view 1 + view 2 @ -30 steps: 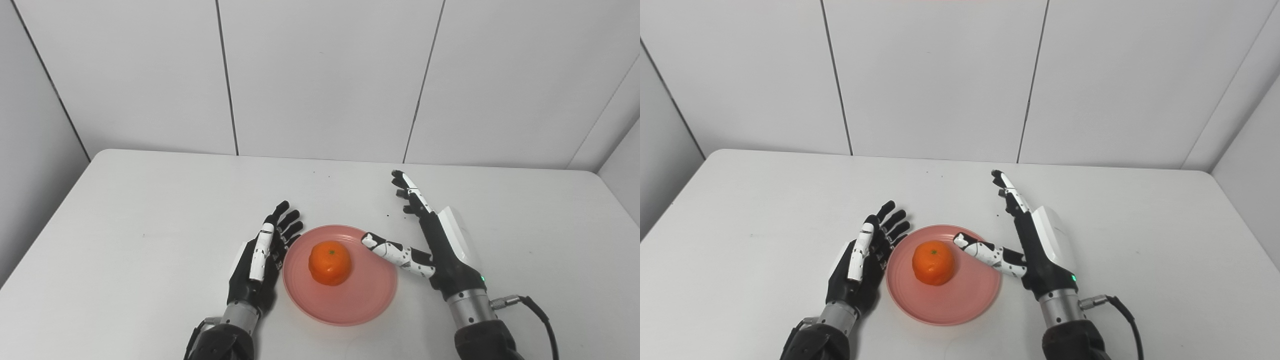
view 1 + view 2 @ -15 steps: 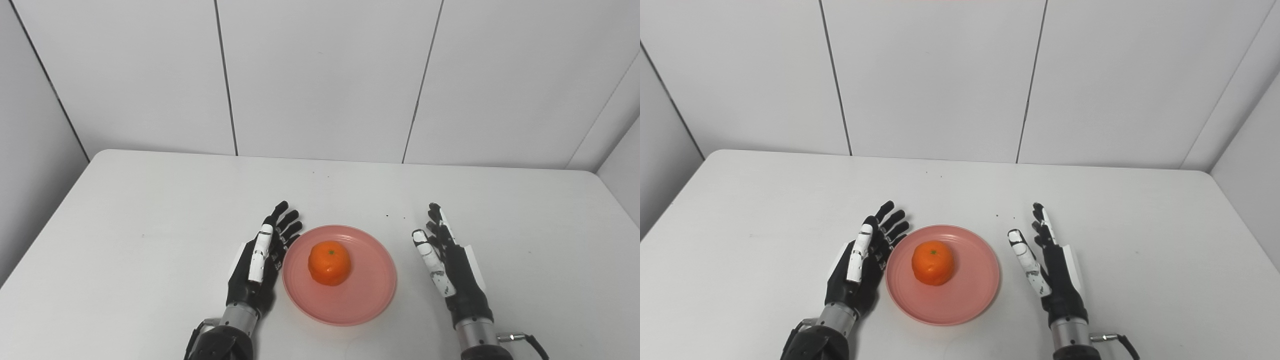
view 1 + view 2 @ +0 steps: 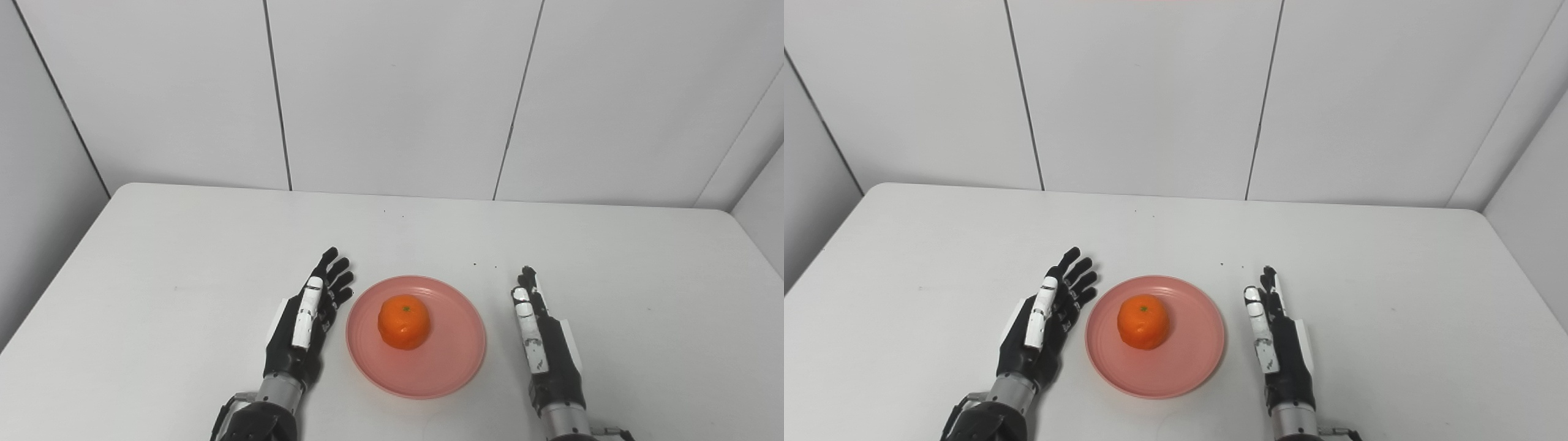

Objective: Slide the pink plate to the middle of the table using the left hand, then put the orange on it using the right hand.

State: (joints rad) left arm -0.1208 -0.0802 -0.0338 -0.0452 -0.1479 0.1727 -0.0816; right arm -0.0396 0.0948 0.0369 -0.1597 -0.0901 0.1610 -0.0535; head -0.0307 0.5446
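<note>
Left hand [image 3: 303, 331]: lies near the front of the table [image 3: 184, 257], just left of the plate, apart from its rim; fingers straight and spread, pointing away from the robot, holding nothing.

Gap, left hand to plate: a narrow strip of bare table shows between the fingertips and the rim, so no contact.

Plate [image 3: 450, 367]: pink, round, flat on the table, roughly midway between the two sides and closer to the front edge than to the wall.

Orange [image 3: 403, 321]: sits on the plate, a little left of and behind its centre, stem end up; nothing touches it.

Gap, plate to right hand: wider than on the left; clear table between.

Right hand [image 3: 545, 349]: just right of the plate, turned on edge with the thumb side up; fingers straight and close together, pointing away from the robot, gripping nothing.

Which way the orange lies: to the right of the left hand and to the left of the right hand, the left fingers much nearer.

Stage, as a judgement: both steps look finished; what remains seems only to draw the arms clear, and neither hand needs to cross the plate for that.
</note>
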